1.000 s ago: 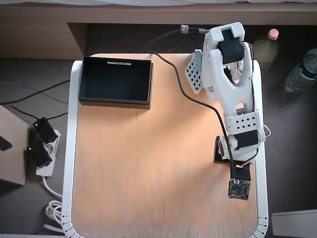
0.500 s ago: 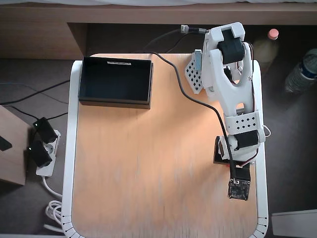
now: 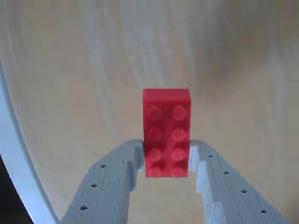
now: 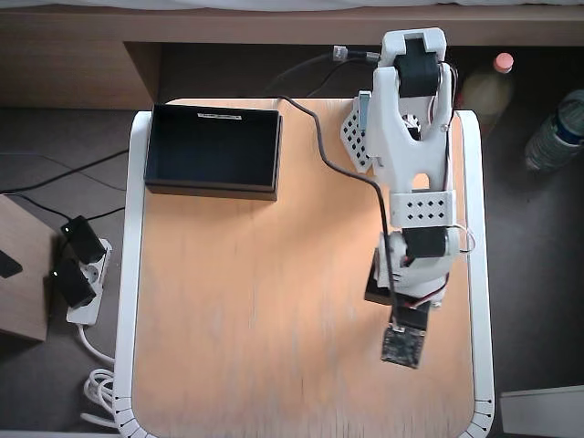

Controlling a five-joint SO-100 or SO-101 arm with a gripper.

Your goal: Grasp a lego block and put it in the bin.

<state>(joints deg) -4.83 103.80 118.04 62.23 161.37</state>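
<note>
In the wrist view the red lego block [image 3: 166, 126], two studs wide and four long, stands on end between my two pale grey fingertips. My gripper [image 3: 166, 148] is shut on its lower half, with the wooden table [image 3: 93, 93] blurred behind it. In the overhead view my arm [image 4: 415, 210] reaches along the table's right side; the wrist hides the fingers and the block there. The black bin [image 4: 214, 146], with a white label strip on its far rim, sits at the table's top left corner, far from the gripper.
The table has a white rim [image 4: 135, 274], which also shows at the left of the wrist view [image 3: 14, 154]. A black cable [image 4: 338, 164] runs across the table to the arm. Bottles [image 4: 497, 78] stand beyond the right edge, and a power strip [image 4: 78, 278] lies on the floor at the left.
</note>
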